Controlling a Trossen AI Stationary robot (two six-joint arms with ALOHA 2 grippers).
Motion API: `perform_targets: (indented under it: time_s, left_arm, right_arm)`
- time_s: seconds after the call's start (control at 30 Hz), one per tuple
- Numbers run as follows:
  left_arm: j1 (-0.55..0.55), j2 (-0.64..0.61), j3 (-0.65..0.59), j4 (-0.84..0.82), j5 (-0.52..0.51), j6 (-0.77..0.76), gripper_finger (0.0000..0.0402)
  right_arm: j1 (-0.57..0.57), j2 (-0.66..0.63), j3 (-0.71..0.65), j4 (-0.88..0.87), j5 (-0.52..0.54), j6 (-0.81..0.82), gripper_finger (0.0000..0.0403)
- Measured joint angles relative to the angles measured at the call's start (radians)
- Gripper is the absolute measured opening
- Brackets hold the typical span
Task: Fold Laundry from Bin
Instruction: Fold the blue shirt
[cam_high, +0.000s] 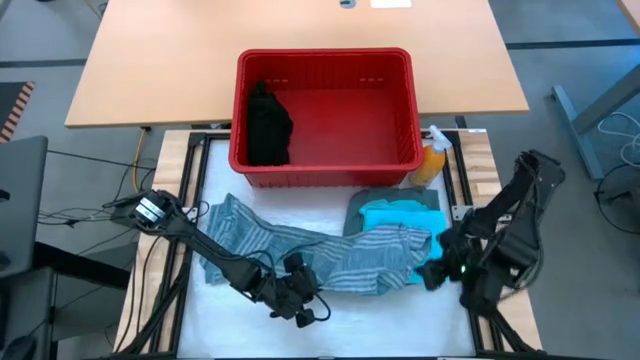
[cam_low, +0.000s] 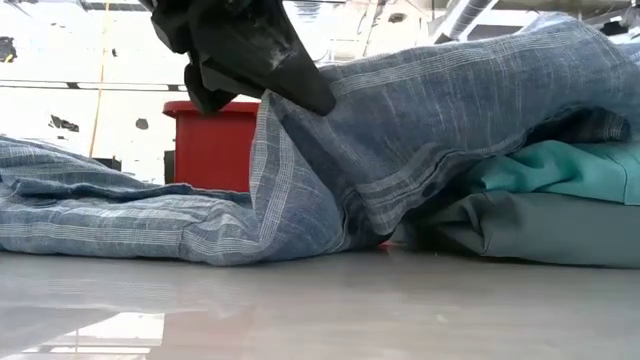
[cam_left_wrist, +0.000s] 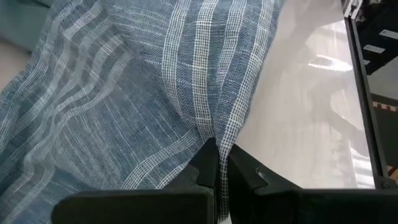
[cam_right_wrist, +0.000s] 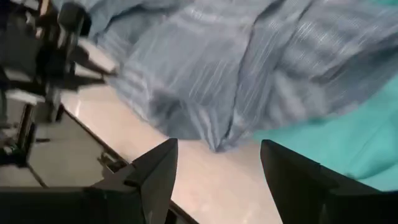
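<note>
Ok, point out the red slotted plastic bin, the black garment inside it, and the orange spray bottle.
Red slotted plastic bin (cam_high: 330, 172): high view, on its near wall.
Black garment (cam_high: 268, 128): high view, middle of the bundle.
Orange spray bottle (cam_high: 432, 160): high view, on its orange body.

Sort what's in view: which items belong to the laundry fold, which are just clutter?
Job:
- striped cloth, pinched by the shut left gripper
- teal garment on the grey-green garment
- black garment in the red bin
- right gripper, open, beside the pile, holding nothing

Lying about:
- orange spray bottle beside the bin
</note>
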Motion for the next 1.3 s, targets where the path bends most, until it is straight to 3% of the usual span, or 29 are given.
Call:
perform_targets:
  time_s: [0.3,0.77,0.9,1.1,1.3]
  left_arm:
    - [0.019,0.0,0.0,0.009,0.027,0.001,0.0]
    - [0.031,0.0,0.001,0.015,0.04,-0.011,0.0]
    - [0.031,0.0,0.001,0.015,0.04,-0.019,0.0]
    - [0.031,0.0,0.001,0.014,0.039,-0.022,0.0]
    - [0.033,0.0,0.001,0.014,0.032,-0.014,0.0]
  right_arm:
    - [0.006,0.19,-0.023,0.024,0.005,0.05,0.026]
    - [-0.057,0.238,-0.064,0.168,0.078,-0.036,0.0255]
    - [-0.082,0.218,-0.062,0.161,0.097,-0.079,0.0199]
    - [-0.107,0.201,-0.061,0.161,0.008,-0.201,0.0024]
    - [-0.107,0.067,-0.005,0.084,-0.133,-0.375,0.0021]
